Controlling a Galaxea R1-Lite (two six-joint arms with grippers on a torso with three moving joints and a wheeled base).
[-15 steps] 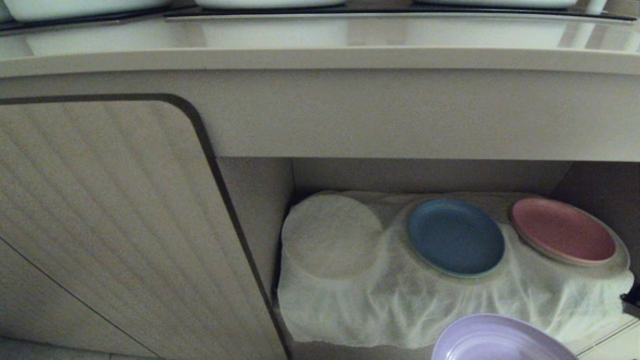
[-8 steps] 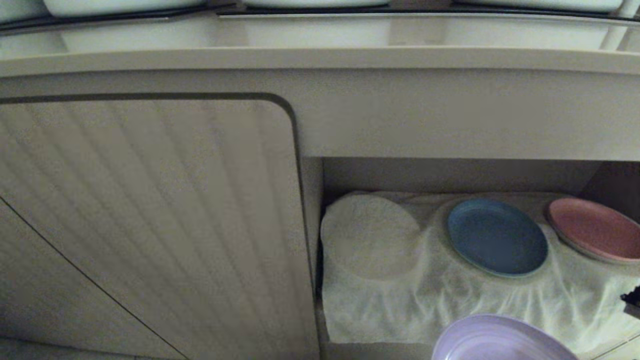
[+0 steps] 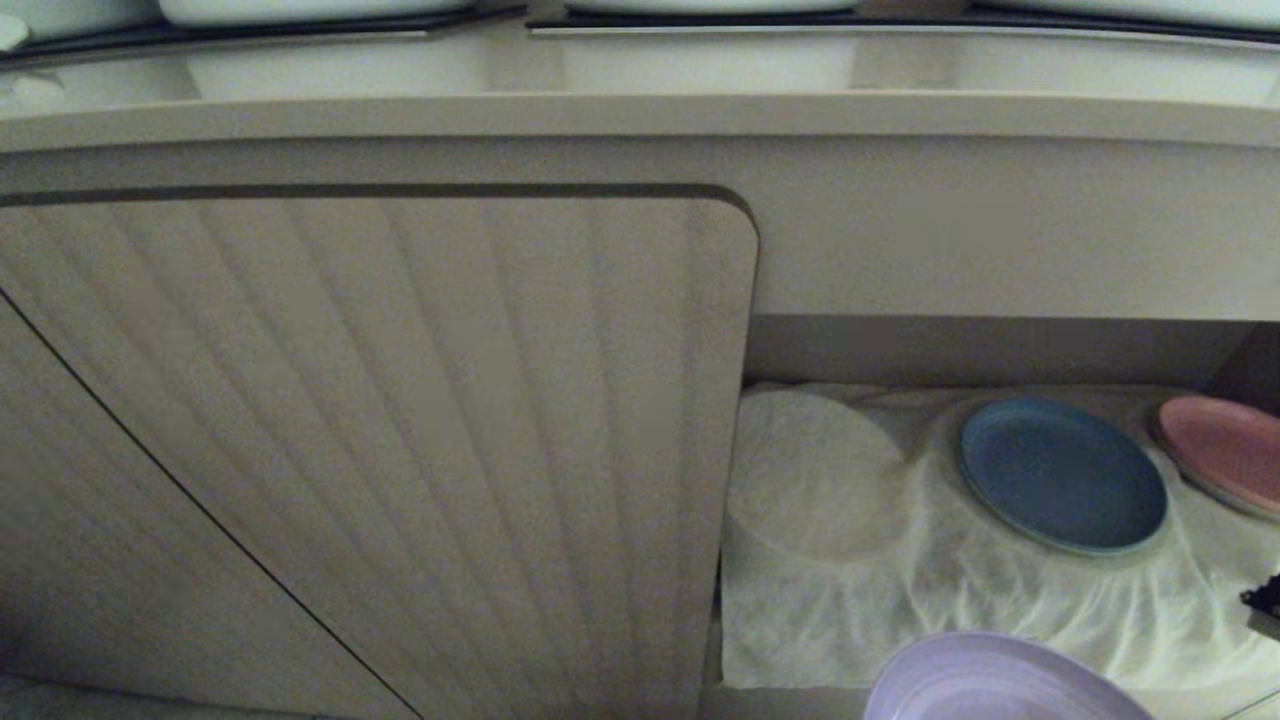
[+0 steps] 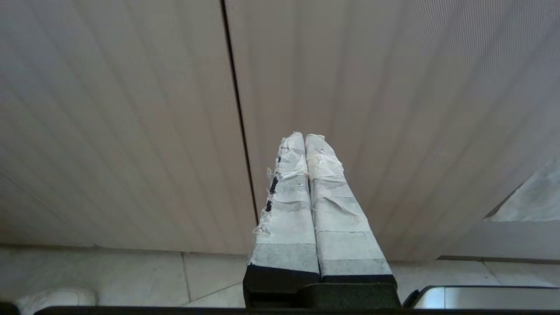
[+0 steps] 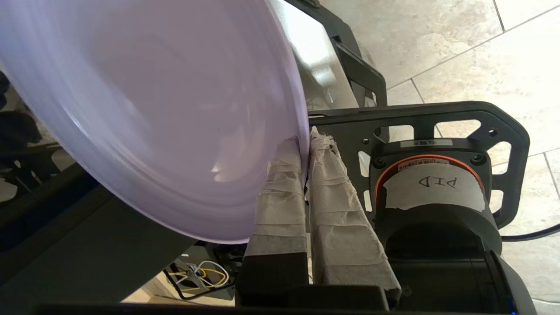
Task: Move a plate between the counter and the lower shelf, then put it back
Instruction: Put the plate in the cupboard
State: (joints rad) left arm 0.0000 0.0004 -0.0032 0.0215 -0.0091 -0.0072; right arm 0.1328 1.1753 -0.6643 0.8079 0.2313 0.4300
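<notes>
The lavender plate point(image 3: 1000, 685) shows at the bottom edge of the head view, in front of the lower shelf point(image 3: 900, 610) with its wrinkled white cloth. In the right wrist view the plate point(image 5: 144, 113) fills much of the picture and my right gripper point(image 5: 306, 135) is shut on its rim, one taped finger on each face. The counter point(image 3: 640, 75) runs across the top of the head view. My left gripper point(image 4: 305, 136) is shut on nothing and points at a ribbed cabinet door.
A blue plate point(image 3: 1062, 475) and a pink plate point(image 3: 1220, 450) lie on the shelf cloth, with a round cloth-covered hump point(image 3: 815, 470) at the shelf's left. A ribbed beige cabinet door point(image 3: 380, 450) fills the left. The robot's base point(image 5: 437, 183) and tiled floor show below the right wrist.
The whole head view has shifted: cabinet door and shelf slide to the right in the picture, so the camera has moved left. The plate keeps its place in the picture, held as before.
</notes>
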